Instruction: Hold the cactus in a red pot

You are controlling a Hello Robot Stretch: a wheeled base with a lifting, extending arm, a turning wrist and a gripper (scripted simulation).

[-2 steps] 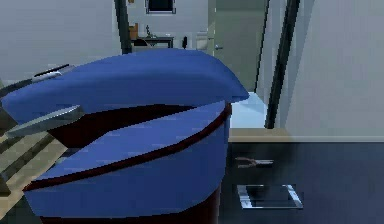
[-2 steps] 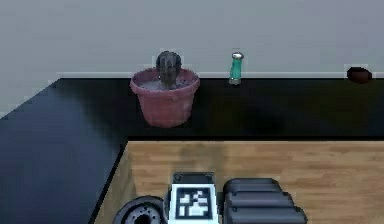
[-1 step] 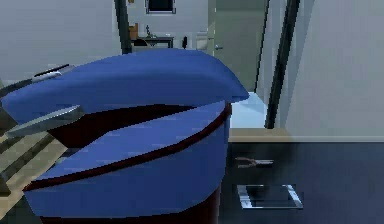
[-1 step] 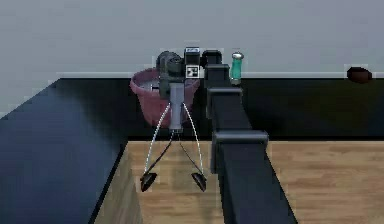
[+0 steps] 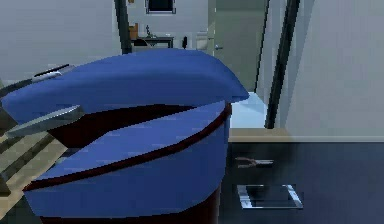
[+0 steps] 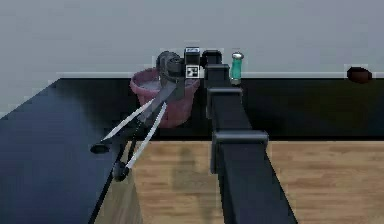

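A home interior: a blue armchair (image 5: 150,150), wood-plank floor (image 6: 180,185) and a doorway (image 5: 240,50) into another room.

blue armchair (image 5: 150,120) forward view's left | black table (image 6: 50,140) | teal bottle (image 6: 237,68) on table | dark round thing (image 6: 358,73) table's far right

Big blue armchair (image 5: 140,130) with dark red trim hogs the forward view, white walls (image 5: 340,60) and a dark-framed doorway (image 5: 245,55) behind it. Side view: black table (image 6: 310,110) against a plain grey wall (image 6: 90,35) (wood floor (image 6: 330,185) in front).
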